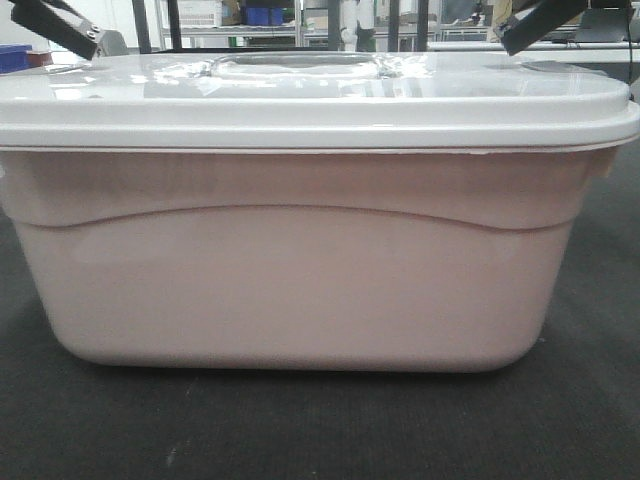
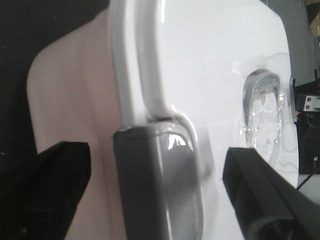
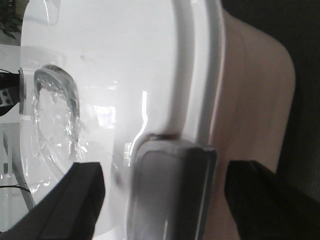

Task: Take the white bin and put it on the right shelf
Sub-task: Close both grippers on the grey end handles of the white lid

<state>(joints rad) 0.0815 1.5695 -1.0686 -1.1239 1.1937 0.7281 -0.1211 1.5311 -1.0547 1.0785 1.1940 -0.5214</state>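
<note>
The white bin [image 1: 300, 280] fills the front view, standing on dark carpet with its glossy white lid [image 1: 320, 95] on. My left gripper [image 1: 58, 28] is above the lid's left end and my right gripper [image 1: 545, 22] above its right end. In the left wrist view the left gripper [image 2: 157, 192] is open, its black fingers [image 2: 55, 190] straddling the grey lid latch [image 2: 160, 185] without touching it. In the right wrist view the right gripper [image 3: 170, 200] is open, straddling the other grey latch [image 3: 172, 192]. The lid handle [image 2: 262, 107] sits mid-lid. The right shelf is not clearly in view.
Dark carpet [image 1: 300, 430] surrounds the bin. Far behind it stand racks with blue crates [image 1: 265, 15] and dark uprights [image 1: 140, 25]. The bin blocks most of the view ahead.
</note>
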